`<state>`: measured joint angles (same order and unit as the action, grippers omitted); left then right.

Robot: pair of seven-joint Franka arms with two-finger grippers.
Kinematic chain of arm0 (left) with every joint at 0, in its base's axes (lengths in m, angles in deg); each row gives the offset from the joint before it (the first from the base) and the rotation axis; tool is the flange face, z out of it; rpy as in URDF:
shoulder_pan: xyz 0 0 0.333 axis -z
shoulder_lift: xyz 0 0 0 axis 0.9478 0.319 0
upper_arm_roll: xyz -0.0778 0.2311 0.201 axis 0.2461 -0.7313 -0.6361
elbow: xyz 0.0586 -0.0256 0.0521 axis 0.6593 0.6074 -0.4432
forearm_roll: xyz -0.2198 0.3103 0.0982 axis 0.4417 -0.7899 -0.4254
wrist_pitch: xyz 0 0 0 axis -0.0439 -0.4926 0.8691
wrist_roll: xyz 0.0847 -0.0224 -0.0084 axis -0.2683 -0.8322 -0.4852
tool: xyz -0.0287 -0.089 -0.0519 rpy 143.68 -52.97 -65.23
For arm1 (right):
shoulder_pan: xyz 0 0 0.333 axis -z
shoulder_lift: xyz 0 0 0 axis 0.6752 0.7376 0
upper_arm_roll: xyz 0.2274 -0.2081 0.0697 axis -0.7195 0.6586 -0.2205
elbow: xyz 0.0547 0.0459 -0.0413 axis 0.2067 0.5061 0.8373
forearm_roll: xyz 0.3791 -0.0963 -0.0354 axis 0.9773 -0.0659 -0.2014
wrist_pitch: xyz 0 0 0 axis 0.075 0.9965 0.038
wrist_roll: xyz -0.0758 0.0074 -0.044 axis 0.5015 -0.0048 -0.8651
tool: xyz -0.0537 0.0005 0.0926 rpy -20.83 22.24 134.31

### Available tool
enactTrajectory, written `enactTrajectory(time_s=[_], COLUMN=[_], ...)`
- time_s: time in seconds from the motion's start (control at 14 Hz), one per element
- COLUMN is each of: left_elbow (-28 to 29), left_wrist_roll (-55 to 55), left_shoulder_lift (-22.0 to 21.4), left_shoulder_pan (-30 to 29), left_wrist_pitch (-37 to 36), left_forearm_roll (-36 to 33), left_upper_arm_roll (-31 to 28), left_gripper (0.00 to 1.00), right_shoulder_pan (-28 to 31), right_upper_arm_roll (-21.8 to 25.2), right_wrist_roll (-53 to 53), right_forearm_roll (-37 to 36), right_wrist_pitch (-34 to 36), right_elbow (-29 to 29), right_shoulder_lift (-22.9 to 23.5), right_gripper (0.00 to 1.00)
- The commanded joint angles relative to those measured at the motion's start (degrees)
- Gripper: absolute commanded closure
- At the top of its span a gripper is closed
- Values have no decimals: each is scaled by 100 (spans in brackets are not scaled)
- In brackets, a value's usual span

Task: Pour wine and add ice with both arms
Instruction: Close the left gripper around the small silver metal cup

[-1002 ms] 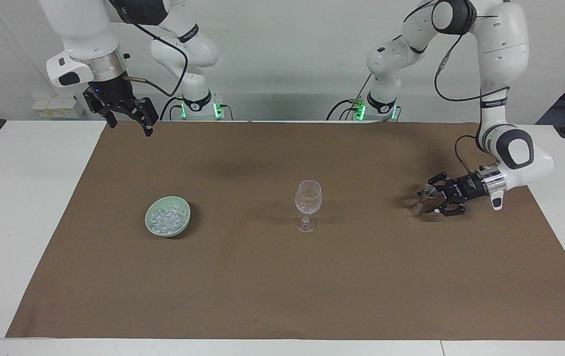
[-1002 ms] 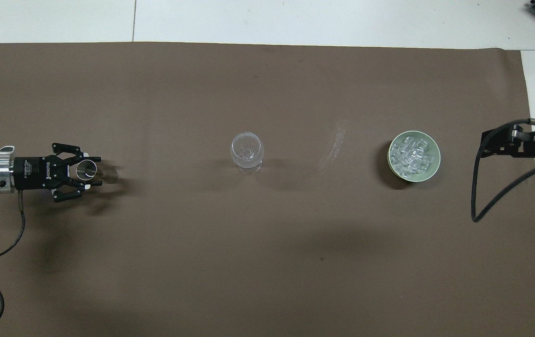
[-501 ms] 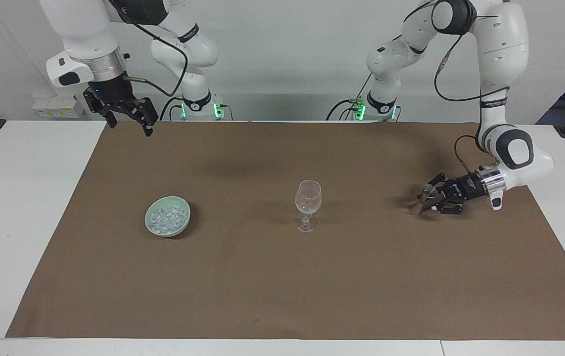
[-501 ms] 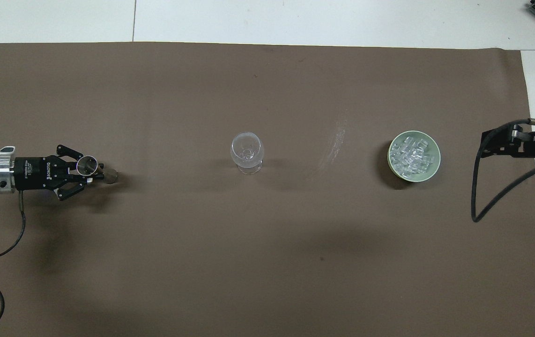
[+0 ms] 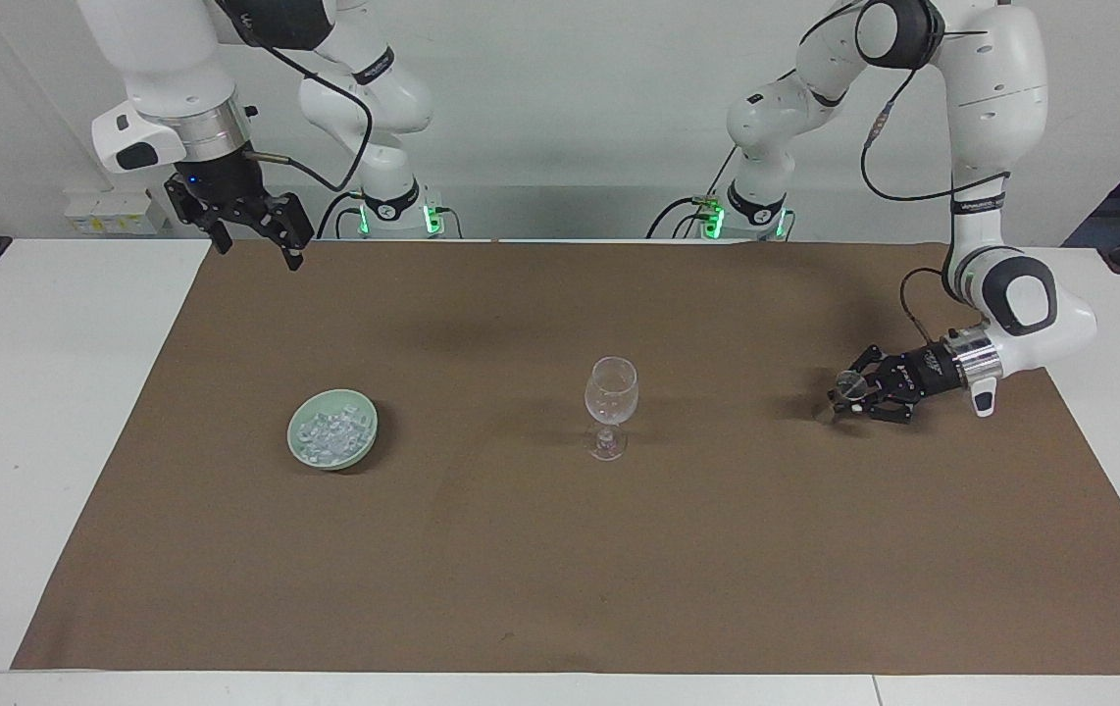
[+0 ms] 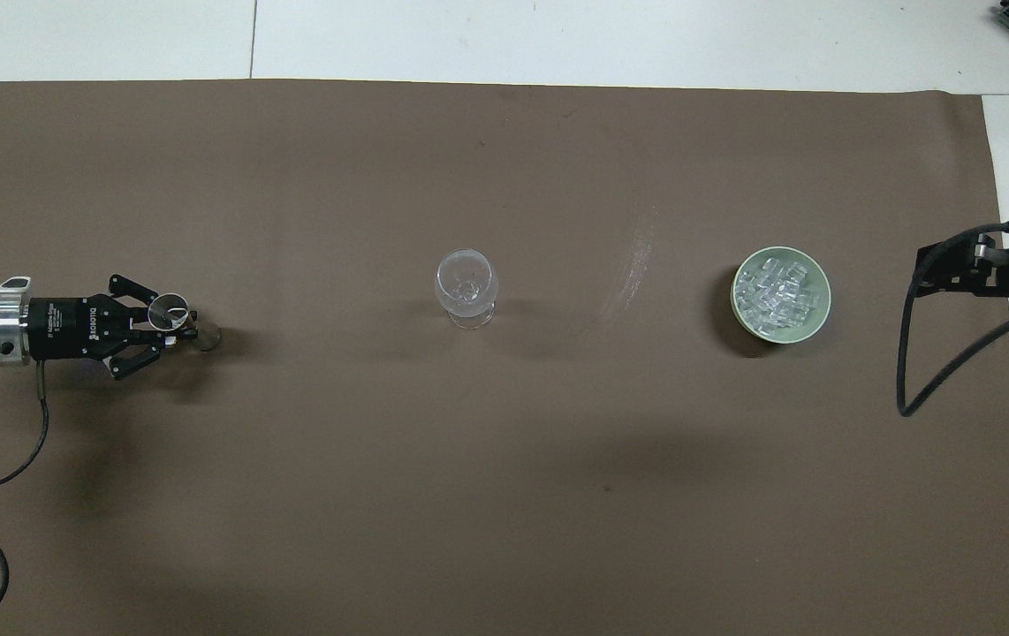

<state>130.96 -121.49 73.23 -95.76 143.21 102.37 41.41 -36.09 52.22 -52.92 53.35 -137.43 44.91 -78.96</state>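
My left gripper (image 5: 850,388) (image 6: 176,323) lies low over the mat at the left arm's end of the table, shut on a small clear cup (image 5: 851,378) (image 6: 167,310) that leans over. The mat shows through as a brownish tint at the cup's lower end (image 6: 208,334). A clear stemmed glass (image 5: 611,394) (image 6: 466,281) stands upright mid-mat. The ice (image 5: 329,432) (image 6: 777,291) is heaped in a pale green bowl (image 5: 367,439) (image 6: 821,311) toward the right arm's end. My right gripper (image 5: 259,241) (image 6: 951,268) hangs open and empty, high over the mat's corner near the robots.
A brown mat (image 5: 560,569) (image 6: 504,495) covers most of the white table (image 5: 40,412). Black cables (image 6: 911,371) loop from the right wrist. A faint whitish smear (image 6: 637,256) marks the mat between glass and bowl.
The left gripper's fingers have closed onto the small cup, which has tipped slightly. The right arm has barely shifted.
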Motion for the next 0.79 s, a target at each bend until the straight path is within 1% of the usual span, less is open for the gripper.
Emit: enactTrajectory(time_s=[0.0, 0.43, 0.57, 0.72], left_elbow=[79, -141, -150, -202], left_wrist_roll=[50, -20, -90, -466], left_shoulder_lift=[-111, -181, -313, -514], left_shoulder_pan=[45, 168, 186, 457], left_wrist_pitch=[-224, -470, -497, -402], left_forearm_roll=[215, 304, 304, 304], left_upper_arm_roll=[-56, -3, 23, 49], left_gripper=[100, 100, 100, 100], right_shoulder_pan=[118, 153, 153, 153], right_upper_arm_roll=[-46, -46, -46, -46], right_wrist_roll=[167, 185, 193, 193], right_forearm_roll=[80, 80, 80, 80], right_wrist_pitch=[-47, -108, -117, -117], right_elbow=[65, 65, 65, 65], right_shoulder_lift=[-67, -59, -59, -59], right_gripper=[0, 0, 0, 0])
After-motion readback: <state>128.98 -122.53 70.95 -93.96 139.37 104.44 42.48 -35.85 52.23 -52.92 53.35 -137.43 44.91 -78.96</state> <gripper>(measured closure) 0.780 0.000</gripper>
